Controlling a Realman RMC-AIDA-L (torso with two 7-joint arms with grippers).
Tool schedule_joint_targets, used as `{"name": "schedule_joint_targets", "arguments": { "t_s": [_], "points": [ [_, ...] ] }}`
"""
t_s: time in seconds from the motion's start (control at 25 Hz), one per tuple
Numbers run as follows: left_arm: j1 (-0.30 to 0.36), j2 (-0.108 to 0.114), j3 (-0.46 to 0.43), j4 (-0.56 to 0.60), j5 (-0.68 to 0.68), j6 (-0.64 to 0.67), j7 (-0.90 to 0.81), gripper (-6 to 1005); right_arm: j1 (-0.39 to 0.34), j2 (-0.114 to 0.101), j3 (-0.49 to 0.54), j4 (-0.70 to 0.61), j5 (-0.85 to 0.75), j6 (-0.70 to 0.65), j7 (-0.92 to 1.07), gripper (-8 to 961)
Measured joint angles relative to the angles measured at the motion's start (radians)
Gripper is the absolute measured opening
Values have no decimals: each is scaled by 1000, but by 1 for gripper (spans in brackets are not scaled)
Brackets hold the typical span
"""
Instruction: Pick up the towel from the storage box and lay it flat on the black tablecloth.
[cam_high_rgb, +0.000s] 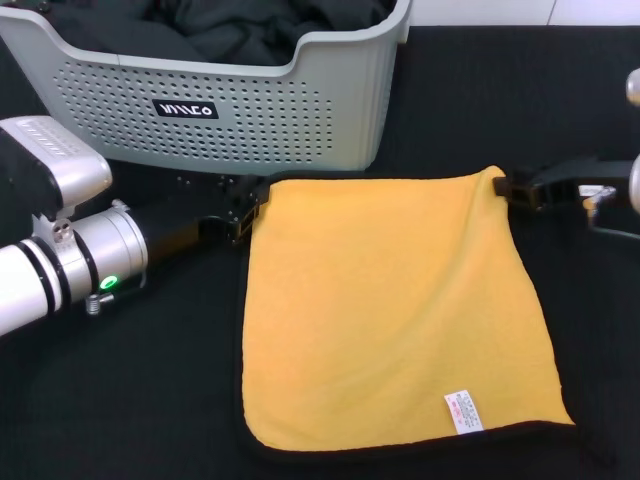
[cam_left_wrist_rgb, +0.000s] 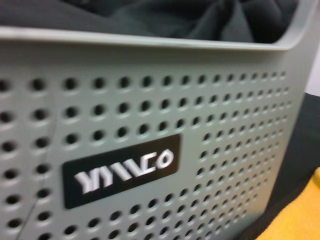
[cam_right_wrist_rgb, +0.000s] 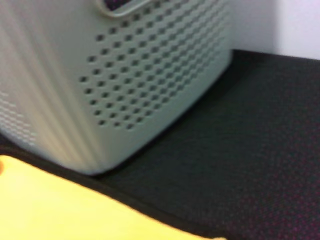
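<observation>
The towel (cam_high_rgb: 400, 310) lies spread on the black tablecloth (cam_high_rgb: 150, 400), yellow-orange face up, with its black edge and white care label (cam_high_rgb: 463, 411) toward me. My left gripper (cam_high_rgb: 245, 208) is at its far left corner and looks shut on it. My right gripper (cam_high_rgb: 515, 188) is at the far right corner, which peaks up slightly into the jaws. The far edge runs straight between them. The storage box (cam_high_rgb: 250, 110) stands just behind. The towel's edge also shows in the left wrist view (cam_left_wrist_rgb: 300, 220) and the right wrist view (cam_right_wrist_rgb: 50, 200).
Dark folded cloths (cam_high_rgb: 230, 30) fill the storage box, whose perforated wall (cam_left_wrist_rgb: 225, 150) with a black logo label (cam_left_wrist_rgb: 120, 170) is close to my left wrist. The box corner (cam_right_wrist_rgb: 150, 75) is near my right wrist. The tablecloth (cam_right_wrist_rgb: 240, 150) extends around the towel.
</observation>
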Motion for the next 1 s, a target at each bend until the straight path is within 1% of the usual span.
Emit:
{"name": "schedule_joint_targets", "arguments": {
  "t_s": [0.2, 0.32, 0.4, 0.48, 0.52, 0.64, 0.72, 0.84, 0.92, 1.0],
  "points": [
    [35, 0, -1, 31, -19, 3, -2, 269, -103, 2, -5, -143, 9, -16, -1, 332],
    [82, 0, -2, 74, -46, 19, -5, 386, -180, 1, -6, -243, 45, -16, -25, 472],
    [123, 3, -2, 101, -93, 54, -3, 465, -229, 1, -5, -300, 100, -8, -73, 566],
    [157, 11, -9, 114, -137, 107, -2, 525, -283, -2, 0, -345, 210, 32, -168, 619],
    [172, 16, -18, 115, -155, 142, -3, 547, -293, -4, 9, -347, 247, 59, -197, 645],
    [212, 32, -66, 110, -169, 294, -13, 610, -317, -9, 84, -329, 366, 224, -329, 724],
    [239, 45, -89, 108, -169, 440, -17, 653, -313, -8, 162, -287, 405, 422, -436, 776],
    [255, 58, -93, 114, -170, 624, -17, 717, -293, -8, 273, -217, 418, 726, -605, 775],
    [253, 63, -93, 119, -171, 752, -20, 764, -286, -8, 317, -191, 421, 862, -676, 775],
    [241, 70, -91, 129, -167, 851, -29, 815, -287, -11, 315, -194, 429, 935, -706, 775]
  ]
}}
